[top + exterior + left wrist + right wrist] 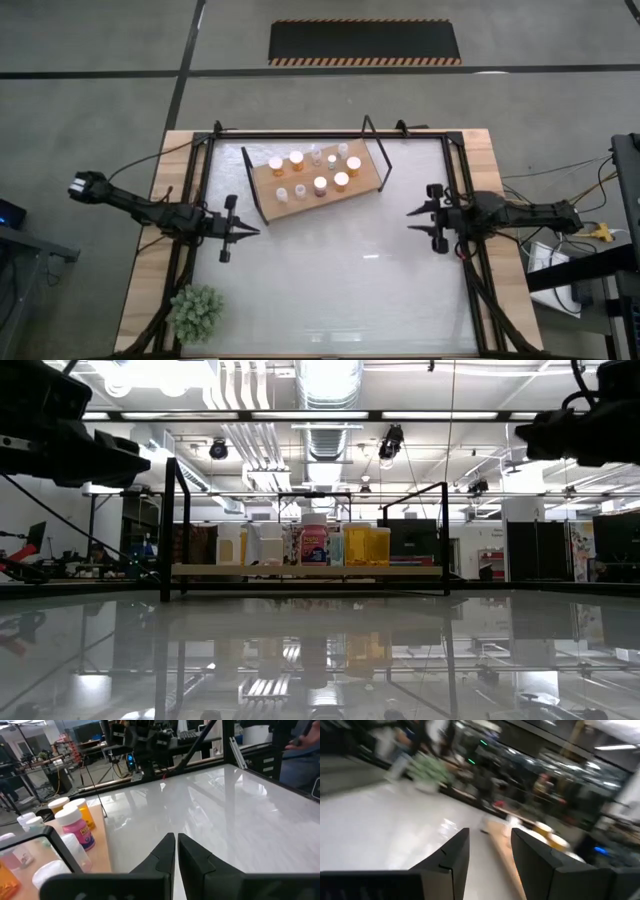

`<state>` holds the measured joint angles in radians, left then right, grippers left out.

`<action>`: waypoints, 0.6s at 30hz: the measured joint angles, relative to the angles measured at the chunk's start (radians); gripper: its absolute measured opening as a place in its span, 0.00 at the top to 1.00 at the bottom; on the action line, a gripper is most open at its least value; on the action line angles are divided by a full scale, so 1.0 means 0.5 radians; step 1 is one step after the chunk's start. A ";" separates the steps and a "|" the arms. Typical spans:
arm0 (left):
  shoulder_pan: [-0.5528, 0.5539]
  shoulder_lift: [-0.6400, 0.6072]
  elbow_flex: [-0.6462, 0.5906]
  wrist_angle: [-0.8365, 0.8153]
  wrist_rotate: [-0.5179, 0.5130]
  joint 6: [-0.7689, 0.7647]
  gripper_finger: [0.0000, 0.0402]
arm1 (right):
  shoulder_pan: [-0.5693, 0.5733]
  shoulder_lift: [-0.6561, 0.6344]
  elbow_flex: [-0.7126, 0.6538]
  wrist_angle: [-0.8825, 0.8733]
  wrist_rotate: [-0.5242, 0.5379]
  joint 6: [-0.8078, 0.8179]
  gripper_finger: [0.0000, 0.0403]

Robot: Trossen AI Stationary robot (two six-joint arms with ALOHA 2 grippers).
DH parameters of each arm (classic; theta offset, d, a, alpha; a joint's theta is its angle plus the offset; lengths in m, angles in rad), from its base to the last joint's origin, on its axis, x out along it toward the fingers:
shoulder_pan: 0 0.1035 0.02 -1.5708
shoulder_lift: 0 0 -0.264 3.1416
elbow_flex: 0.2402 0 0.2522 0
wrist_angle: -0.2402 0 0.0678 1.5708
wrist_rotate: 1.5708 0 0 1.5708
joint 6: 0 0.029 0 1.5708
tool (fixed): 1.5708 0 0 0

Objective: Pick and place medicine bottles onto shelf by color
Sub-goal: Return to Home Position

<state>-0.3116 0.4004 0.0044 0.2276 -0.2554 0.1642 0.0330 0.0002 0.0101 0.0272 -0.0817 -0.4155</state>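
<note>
Overhead camera straight down, low camera level across (shelf point(366, 176) in both), wrist cameras forward.

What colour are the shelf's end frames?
Black; the wire end frames of the shelf show best in the high view.

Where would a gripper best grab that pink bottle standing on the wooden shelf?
Probably by its white cap, coming straight down: the pink bottle stands upright with neighbours close on both sides along the row, so a front-to-back squeeze fits best.

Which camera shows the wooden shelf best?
The high view: the whole shelf shows from above. The low view sees it edge-on; the left wrist view, one end; the right wrist view, a strip.
</note>
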 joint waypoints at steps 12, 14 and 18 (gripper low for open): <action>0.000 0.092 0.000 0.000 0.000 0.000 0.99 | 0.004 0.000 0.000 0.047 -0.451 0.117 0.67; 0.000 0.108 0.000 0.000 0.000 0.000 0.99 | 0.004 0.019 0.000 0.044 -0.429 0.001 0.67; 0.000 0.145 0.000 -0.001 0.000 0.000 0.99 | 0.004 0.043 0.000 0.042 -0.413 -0.336 0.66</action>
<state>-0.3115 0.4728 0.0044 0.2272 -0.2554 0.1642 0.0347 0.0219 0.0101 0.0481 -0.2882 -0.5837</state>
